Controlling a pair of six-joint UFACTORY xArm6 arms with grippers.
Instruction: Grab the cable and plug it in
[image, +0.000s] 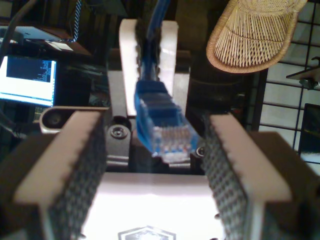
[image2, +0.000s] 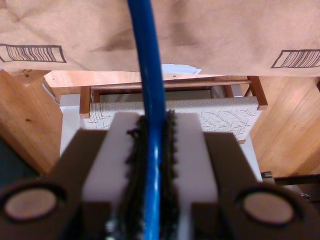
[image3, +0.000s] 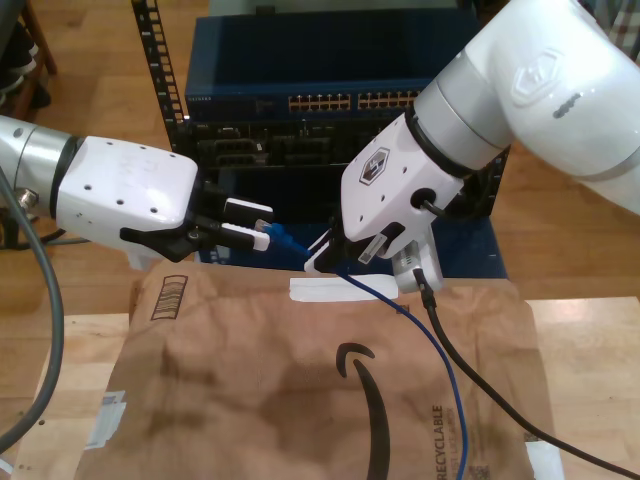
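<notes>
Brown paper (image3: 250, 390) over wooden table (image3: 590, 340)

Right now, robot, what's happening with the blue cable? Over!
My second gripper clamps the cable. Its plug sits between my first gripper's open pads, unclamped. Nothing blocking.

Overhead exterior – two close wrist cameras
</notes>
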